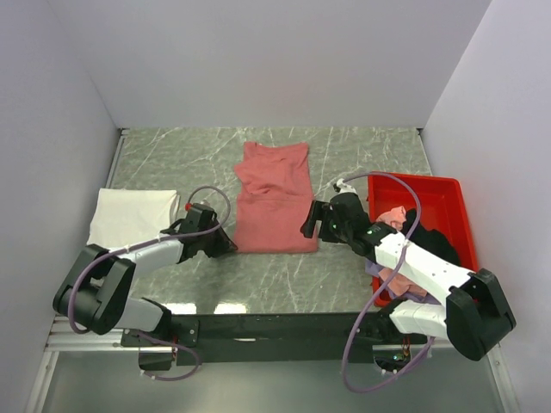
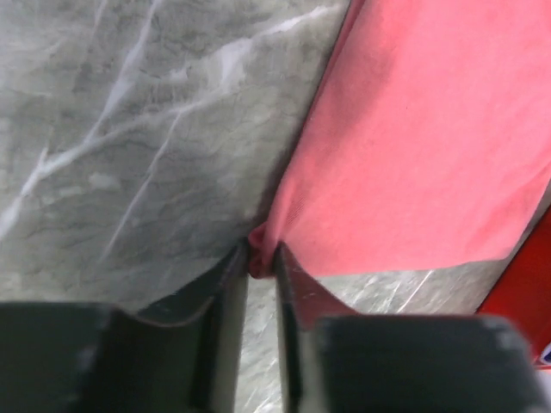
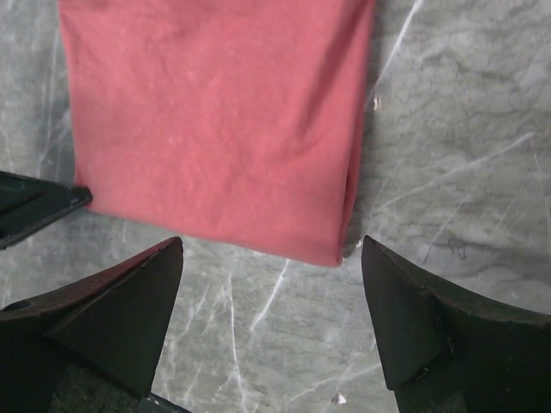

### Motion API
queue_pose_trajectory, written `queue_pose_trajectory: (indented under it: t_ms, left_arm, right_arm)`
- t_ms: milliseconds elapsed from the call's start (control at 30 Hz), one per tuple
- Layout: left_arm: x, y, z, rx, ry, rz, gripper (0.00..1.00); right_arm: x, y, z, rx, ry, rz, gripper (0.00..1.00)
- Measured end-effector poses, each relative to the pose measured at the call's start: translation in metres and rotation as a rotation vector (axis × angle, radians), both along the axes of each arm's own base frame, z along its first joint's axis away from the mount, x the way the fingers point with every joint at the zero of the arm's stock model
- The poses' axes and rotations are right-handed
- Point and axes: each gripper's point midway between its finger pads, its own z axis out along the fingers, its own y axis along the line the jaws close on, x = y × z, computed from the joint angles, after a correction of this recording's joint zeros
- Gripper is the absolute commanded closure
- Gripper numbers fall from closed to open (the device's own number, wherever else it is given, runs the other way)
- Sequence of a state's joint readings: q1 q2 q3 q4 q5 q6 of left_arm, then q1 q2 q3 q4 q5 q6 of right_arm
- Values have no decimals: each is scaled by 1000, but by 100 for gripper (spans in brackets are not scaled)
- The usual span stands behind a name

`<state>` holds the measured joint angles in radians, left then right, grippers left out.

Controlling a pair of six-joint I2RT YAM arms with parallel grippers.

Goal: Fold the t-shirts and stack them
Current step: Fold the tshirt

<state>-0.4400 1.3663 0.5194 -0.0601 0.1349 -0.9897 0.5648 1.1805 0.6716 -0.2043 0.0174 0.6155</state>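
Left end effector (image 2: 261,256) grasping red t-shirt (image 1: 274,206), near-left corner | right end effector (image 3: 271,258) released beside near-right corner

I can read nothing in any view. There is no lettering, number or brand on the dusty red t-shirt (image 1: 274,202), the white t-shirt (image 1: 131,217), the red tray (image 1: 435,202) or the counter (image 1: 172,159). A blue-and-white speck (image 2: 544,353) at the edge of my left wrist view is too cut off to read.
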Motion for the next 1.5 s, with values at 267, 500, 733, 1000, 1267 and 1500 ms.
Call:
queue_pose_trajectory:
  t_ms: [267,500,733,1000,1267,1500]
  left_arm:
    - [4,-8,-2,-17,3,-21,99]
    - [5,-10,-2,-20,1,-24,99]
    - [4,-7,-1,-1,-3,-13,99]
    - [1,-1,1,17,-8,3,99]
    - [0,1,2,15,-7,18,99]
    - [-15,12,34,8,-76,39,99]
  right_arm:
    - [-9,2,-14,10,67,9,15]
    - [-18,-1,-47,-29,184,5,30]
    - [-24,-4,-71,-63,261,-1,53]
    - [-26,4,-82,-52,305,31,72]
    - [-28,11,-82,-33,313,80,99]
    - [-59,17,-61,10,355,227,100]
